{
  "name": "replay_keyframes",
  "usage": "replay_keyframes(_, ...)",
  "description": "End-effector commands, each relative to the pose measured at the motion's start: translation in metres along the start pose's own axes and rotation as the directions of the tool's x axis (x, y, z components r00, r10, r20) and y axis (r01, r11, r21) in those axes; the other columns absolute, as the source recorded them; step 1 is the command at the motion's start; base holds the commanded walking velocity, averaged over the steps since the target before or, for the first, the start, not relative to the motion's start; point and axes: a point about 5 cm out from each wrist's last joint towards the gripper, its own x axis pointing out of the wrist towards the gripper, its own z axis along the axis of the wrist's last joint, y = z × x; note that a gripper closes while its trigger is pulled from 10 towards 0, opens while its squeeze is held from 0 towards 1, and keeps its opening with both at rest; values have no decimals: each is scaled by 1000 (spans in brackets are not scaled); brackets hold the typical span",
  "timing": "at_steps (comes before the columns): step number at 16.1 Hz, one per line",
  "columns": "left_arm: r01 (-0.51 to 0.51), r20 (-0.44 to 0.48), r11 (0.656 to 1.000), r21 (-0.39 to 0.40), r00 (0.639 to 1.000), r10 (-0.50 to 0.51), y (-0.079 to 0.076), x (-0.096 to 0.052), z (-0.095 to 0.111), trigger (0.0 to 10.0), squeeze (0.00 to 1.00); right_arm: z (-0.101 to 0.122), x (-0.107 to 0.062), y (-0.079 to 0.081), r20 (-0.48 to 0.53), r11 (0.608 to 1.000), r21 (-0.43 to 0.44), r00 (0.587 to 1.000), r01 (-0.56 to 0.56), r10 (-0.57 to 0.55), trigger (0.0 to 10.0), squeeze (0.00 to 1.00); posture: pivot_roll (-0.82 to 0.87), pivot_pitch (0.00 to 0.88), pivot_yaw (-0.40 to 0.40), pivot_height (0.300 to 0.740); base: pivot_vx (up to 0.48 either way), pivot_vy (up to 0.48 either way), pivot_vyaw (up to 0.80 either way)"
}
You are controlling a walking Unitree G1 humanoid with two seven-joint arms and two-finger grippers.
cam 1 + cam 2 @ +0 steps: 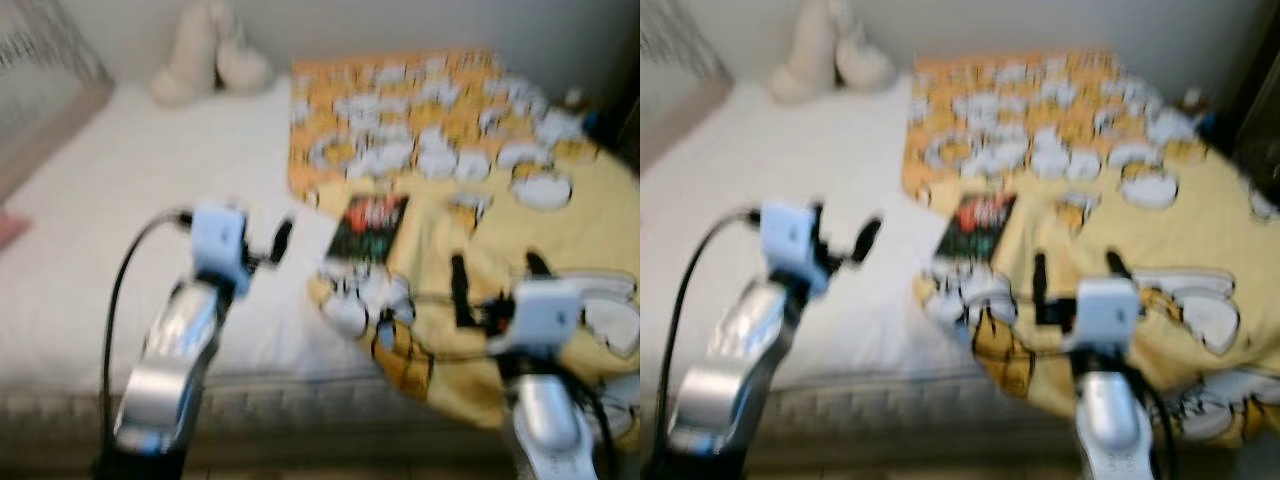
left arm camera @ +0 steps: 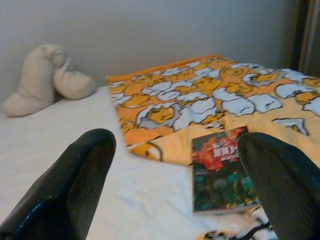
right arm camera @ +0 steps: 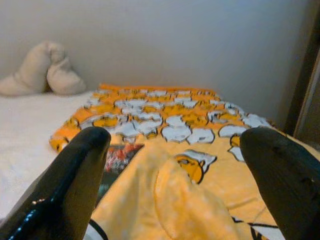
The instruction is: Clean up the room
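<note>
A book [image 1: 368, 228] with a dark green and red cover lies flat on the bed, at the edge of a yellow and orange cartoon-print blanket [image 1: 440, 120]. The blanket covers the bed's right half and is rumpled near the front edge. My left gripper [image 1: 272, 245] hovers open over the white sheet [image 1: 150, 180], just left of the book. The left wrist view shows the book [image 2: 222, 177] ahead between its spread fingers. My right gripper [image 1: 497, 272] stands open above the rumpled blanket, to the book's front right. Both eye views are blurred.
A beige plush toy [image 1: 205, 50] rests against the wall at the back of the bed. At the far left stands a light latticed frame [image 1: 40, 90], with something pink [image 1: 8, 228] below it. Dark furniture [image 1: 1260, 120] stands at the right edge.
</note>
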Motion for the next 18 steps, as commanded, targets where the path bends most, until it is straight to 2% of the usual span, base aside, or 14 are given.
replay_keyframes(1,-17,-28,1000,12,999,17,5,-3,-5,10000,0,0,0,5,1,1000,16,1000,-16,16,10000,0,-112,0,79,740,240,0,0)
replay_keyframes(8,-3,-15,1000,15,1000,3,4,0,-4,10000,0,-2,0,6,0,1000,11,1000,-21,21,10000,0,-116,0,82,740,401,-257,0)
replay_keyframes(12,-14,-14,1000,4,1000,14,7,-1,-5,10000,0,-3,1,6,-1,1000,9,1000,-26,26,10000,0,-113,0,80,740,0,0,0)
replay_keyframes(18,17,-16,1000,6,1000,-17,2,0,-6,10000,0,-4,1,8,-3,999,10,999,-33,33,10000,0,-111,0,78,740,454,0,0)
